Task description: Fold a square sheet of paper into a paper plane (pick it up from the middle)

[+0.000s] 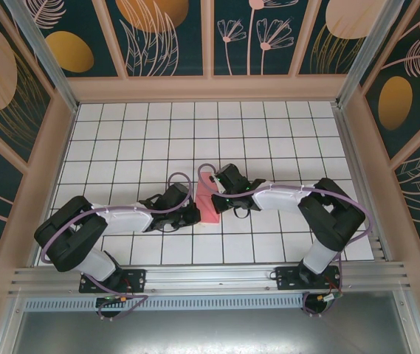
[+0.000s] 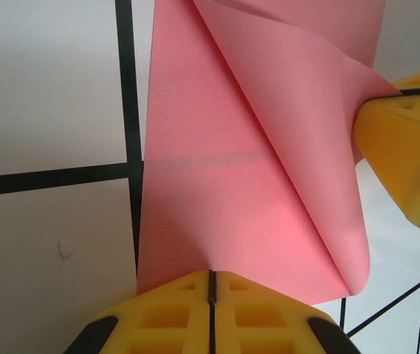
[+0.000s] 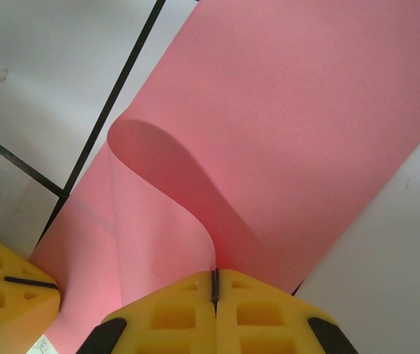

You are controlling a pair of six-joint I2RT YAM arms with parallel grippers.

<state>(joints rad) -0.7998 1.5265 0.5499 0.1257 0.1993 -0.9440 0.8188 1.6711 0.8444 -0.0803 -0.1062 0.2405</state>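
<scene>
Your left gripper (image 2: 211,289) pinches one edge of the folded pink paper (image 2: 217,184) on the bench (image 1: 269,133); your right gripper (image 3: 214,286) is clamped on its curled flap.

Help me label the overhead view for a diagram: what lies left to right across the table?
left arm → left gripper → pink paper → right gripper → right arm

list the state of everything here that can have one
square sheet of paper, partly folded, one flap curled up off the table
left gripper, shut, pinching the sheet's edge
right gripper, shut, pinching the curled flap
</scene>
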